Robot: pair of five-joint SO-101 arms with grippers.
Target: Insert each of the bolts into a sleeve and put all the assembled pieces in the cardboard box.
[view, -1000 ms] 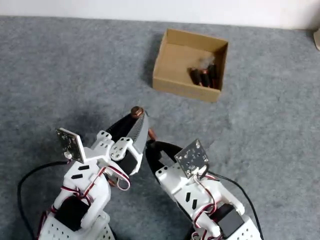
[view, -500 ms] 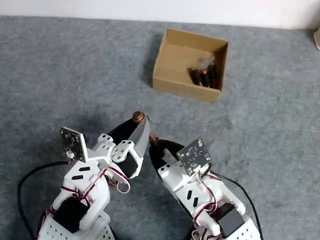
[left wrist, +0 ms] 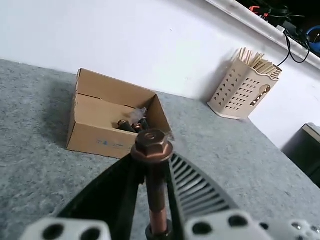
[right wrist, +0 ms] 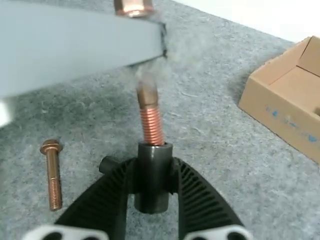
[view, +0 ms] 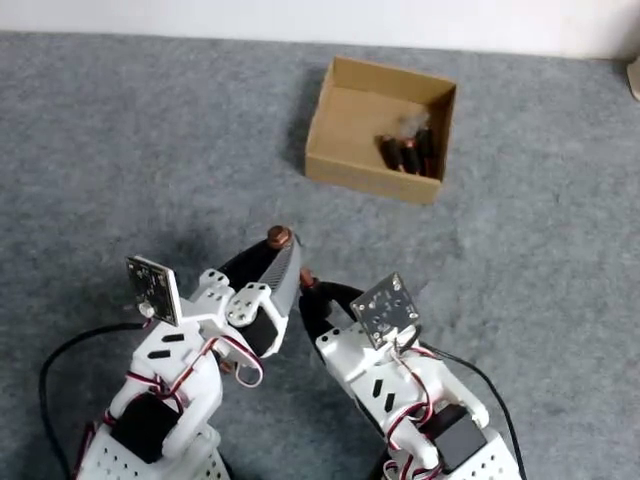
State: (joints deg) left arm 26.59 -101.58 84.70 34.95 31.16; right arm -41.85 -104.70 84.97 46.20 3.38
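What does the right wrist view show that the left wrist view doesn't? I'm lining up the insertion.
The right wrist view gives you the black sleeve gripped in the right tool, the threaded tip of the held bolt at the sleeve's mouth, and a loose bolt lying on the carpet. The left wrist view gives you the bolt's hex head above the left tool, assembled pieces inside the cardboard box, and a perforated stick holder. Both share the held bolt, the box and the carpet.
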